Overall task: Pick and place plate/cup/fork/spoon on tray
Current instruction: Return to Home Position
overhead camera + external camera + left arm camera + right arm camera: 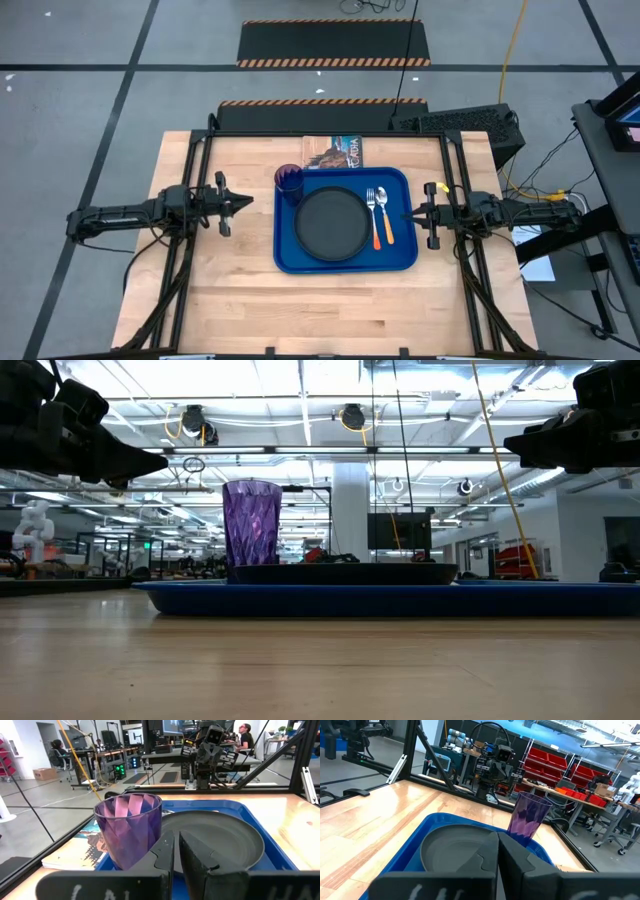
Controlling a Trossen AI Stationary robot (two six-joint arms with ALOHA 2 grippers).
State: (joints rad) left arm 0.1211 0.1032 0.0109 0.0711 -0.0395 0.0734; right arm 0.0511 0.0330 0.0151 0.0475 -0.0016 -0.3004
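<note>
My left gripper [243, 201] hangs above the wooden table [240, 290] near its left edge, well apart from the blue tray [345, 262], its tip aimed at the tray. Its fingers [192, 862] are drawn almost together with only a thin slit between them, and they hold nothing.

The tray lies at the middle of the table, nearer the far edge than the near one, and all four items are on it. The purple cup [289, 182] stands upright in the tray's far left corner, just beside the plate's rim. In my left wrist view the cup [129, 830] sits close in front of my fingers with the plate [215, 837] just behind it. The dark plate [332, 223] lies flat and fills the tray's middle. Between the plate and the tray's right edge lie the fork [373, 214] and the spoon [384, 215], side by side and parallel, the fork nearer the plate, their metal ends toward the far edge and their orange handles toward the near edge.

A printed booklet [335, 151] lies on the table at the far edge, just beyond the tray.

My right gripper [412, 215] hovers at the tray's right edge, just beside the spoon, pointing inward. Its fingers [522, 860] are pressed fully together and hold nothing.
</note>
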